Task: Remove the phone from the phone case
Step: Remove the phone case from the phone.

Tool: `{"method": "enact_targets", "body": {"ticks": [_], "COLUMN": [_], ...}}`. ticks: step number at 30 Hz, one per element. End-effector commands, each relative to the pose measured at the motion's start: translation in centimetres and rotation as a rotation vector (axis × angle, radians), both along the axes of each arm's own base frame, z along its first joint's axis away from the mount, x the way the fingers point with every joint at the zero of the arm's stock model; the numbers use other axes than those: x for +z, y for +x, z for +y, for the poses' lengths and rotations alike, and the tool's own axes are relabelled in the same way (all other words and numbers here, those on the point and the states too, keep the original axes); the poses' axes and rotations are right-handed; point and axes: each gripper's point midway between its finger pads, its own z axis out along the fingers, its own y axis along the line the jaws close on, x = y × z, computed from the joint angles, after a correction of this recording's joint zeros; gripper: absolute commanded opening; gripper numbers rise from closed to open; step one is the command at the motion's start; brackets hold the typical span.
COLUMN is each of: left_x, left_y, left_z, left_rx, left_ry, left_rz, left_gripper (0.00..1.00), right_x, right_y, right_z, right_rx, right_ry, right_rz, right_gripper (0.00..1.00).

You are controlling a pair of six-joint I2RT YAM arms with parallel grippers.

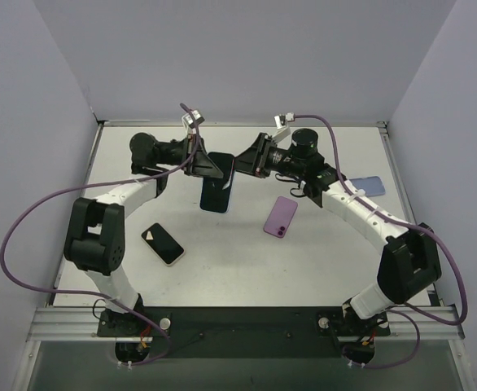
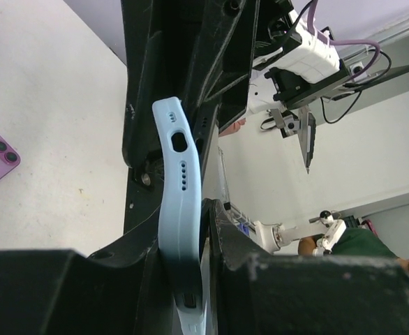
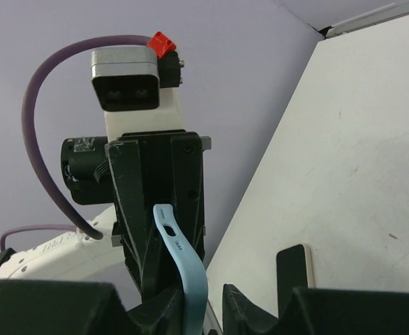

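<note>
Phone in its phone case is held betw. both arms, abt 12 o'clock from centre of worktop. Left gripper comes in from 9 o'clock, jaws clenched on the case rim. Right gripper comes from 3 o'clock; the rim sits betw. its jaws w/ a sliver of gap on one side, so can't tell if it's clamped. Around the held phone: purple phone flat at 4 o'clock, cream-edged phone screen-up at 8 o'clock, blue phone at 3 o'clock partly behind right arm. All lie apart from it. Top view gives only a dark slab. Wrist views show the light-blue rim, bowed, w/ a slot and small holes. Left wrist view also has the purple phone's twin lenses at 9 o'clock; right wrist view has the cream-edged phone's end at 5 o'clock.
</note>
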Motion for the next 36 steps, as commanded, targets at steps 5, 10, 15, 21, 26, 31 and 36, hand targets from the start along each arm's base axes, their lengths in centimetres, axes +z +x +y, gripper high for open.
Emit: {"method": "enact_targets", "body": {"ticks": [5, 10, 15, 21, 26, 31, 36], "left_x": [8.7, 7.3, 5.0, 1.4, -2.1, -7.1, -8.4], "left_y": [7.8, 8.4, 8.4, 7.9, 7.1, 7.1, 7.3], "left_z": [0.0, -0.1, -0.3, -0.2, 0.3, 1.7, 4.0], "left_rx": [0.437, 0.423, 0.423, 0.452, 0.508, 0.660, 0.814], "left_ry": [-0.370, -0.346, -0.303, -0.239, -0.119, 0.173, 0.369], "left_rz": [-0.129, -0.039, 0.005, 0.073, 0.133, 0.182, 0.189], "left_gripper": [0.00, 0.00, 0.50, 0.78, 0.88, 0.90, 0.91], "right_x": [-6.6, -7.3, -9.3, -11.1, -12.1, -13.9, -16.0], "right_y": [-13.1, -11.3, -9.2, -7.5, -7.0, -5.9, -5.6], "right_z": [2.2, 1.3, -1.0, -4.1, -6.8, -9.4, -9.4], "right_rx": [0.486, 0.359, 0.191, 0.043, -0.019, -0.125, -0.179], "right_ry": [-0.096, -0.129, -0.250, -0.313, -0.383, -0.688, -0.944], "right_rz": [0.387, 0.392, 0.407, 0.447, 0.453, 0.385, 0.319], "right_gripper": [0.00, 0.00, 0.00, 0.00, 0.00, 0.00, 0.00]}}
